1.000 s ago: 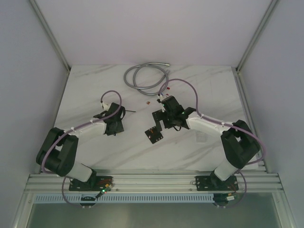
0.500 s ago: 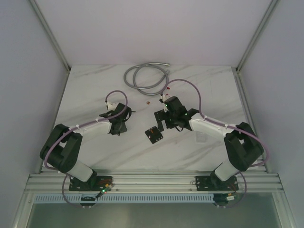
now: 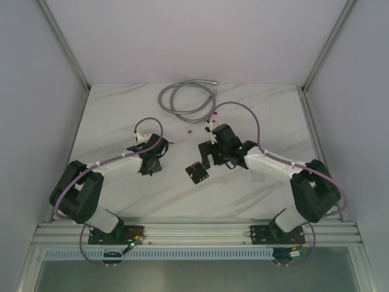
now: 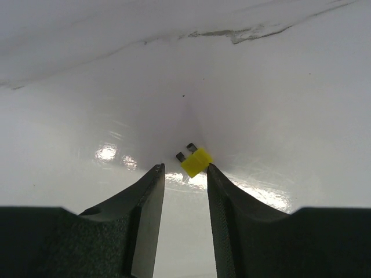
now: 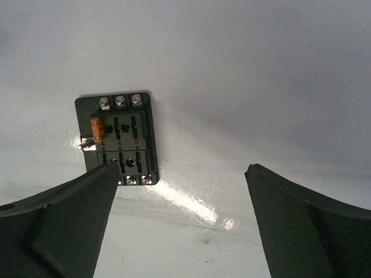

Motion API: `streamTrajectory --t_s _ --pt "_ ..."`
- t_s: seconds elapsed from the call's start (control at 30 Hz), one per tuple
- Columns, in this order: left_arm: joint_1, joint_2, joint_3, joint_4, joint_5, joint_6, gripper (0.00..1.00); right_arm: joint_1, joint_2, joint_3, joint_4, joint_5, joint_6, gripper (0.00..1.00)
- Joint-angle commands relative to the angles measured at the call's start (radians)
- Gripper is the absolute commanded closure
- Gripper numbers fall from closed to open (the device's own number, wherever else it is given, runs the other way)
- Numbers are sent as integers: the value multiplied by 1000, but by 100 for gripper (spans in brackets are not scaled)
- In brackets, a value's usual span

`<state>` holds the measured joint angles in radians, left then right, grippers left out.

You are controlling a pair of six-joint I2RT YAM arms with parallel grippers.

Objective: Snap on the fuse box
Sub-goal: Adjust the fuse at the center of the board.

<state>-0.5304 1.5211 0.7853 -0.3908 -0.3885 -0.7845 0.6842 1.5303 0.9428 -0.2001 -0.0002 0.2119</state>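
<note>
On the left of the white marbled counter [image 3: 109, 121], the left pincer [image 4: 184, 169] points down, its fingers a narrow gap apart with nothing between them. A small yellow fuse [image 4: 196, 162] lies on the counter just past the tips, close by the right-hand one. Near the middle the fuse box [image 5: 116, 139] lies flat. It is a dark block with screws along two opposite edges, rows of slots, tiny red dots, and one orange fuse [image 5: 97, 128] in a corner slot. The right pincer [image 5: 181, 169] hangs just beside it, spread wide and holding nothing.
</note>
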Motion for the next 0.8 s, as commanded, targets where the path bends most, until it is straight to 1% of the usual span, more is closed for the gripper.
streamTrajectory --t_s 0.0,0.33,0.5,0.77 --pt "-2 4 -11 -41 -23 52 54 -5 -19 -16 20 -11 -12 1" --pt "16 39 -13 67 117 82 50 -5 -24 -16 19 -19 -14 1" --pt "14 54 5 106 204 100 51 -5 -21 -14 18 -21 -13 1" --pt "4 1 39 114 303 110 48 -5 -20 -12 18 -22 -14 1"
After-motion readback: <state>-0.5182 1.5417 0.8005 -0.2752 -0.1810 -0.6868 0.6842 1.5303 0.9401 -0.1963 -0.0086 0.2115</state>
